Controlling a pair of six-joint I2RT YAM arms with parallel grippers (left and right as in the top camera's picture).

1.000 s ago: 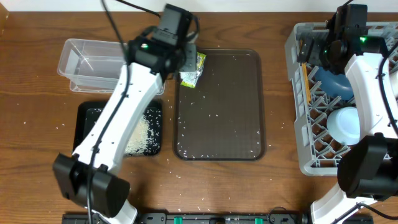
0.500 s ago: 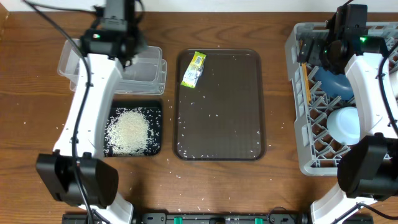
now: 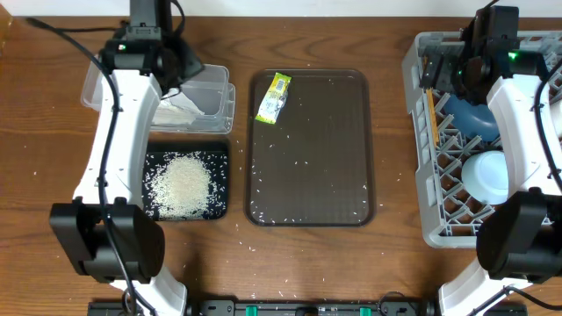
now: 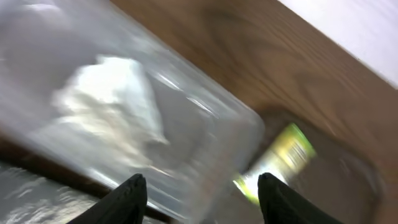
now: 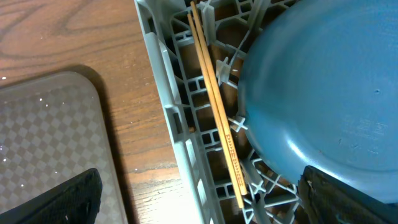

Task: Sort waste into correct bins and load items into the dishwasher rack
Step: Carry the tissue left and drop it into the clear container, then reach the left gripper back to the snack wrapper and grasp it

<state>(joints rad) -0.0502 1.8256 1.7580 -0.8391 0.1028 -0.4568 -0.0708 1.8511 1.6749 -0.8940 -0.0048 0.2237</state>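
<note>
Your left gripper (image 4: 200, 182) is opening empty over the clear tub (image 3: 217, 86), the napkin (image 3: 177, 111) just dropped inside, the wrapper (image 3: 273, 96) waiting

From overhead we see bright, even light on the table (image 3: 53, 175), soft faint shadows beside the arms, and everything sharp. The left wrist view is heavily blurred. The clear tub (image 4: 186, 124) is smeared with pale streaks of glare, and the napkin (image 4: 106, 99) and wrapper (image 4: 280, 158) lose their edges. The right wrist view is crisp on the 2 chopsticks (image 5: 214, 118) and the dully shining plate (image 5: 323, 93). The fingertips (image 5: 59, 199) of the right pincer (image 5: 199, 208) sit dark and unfocused.
</note>
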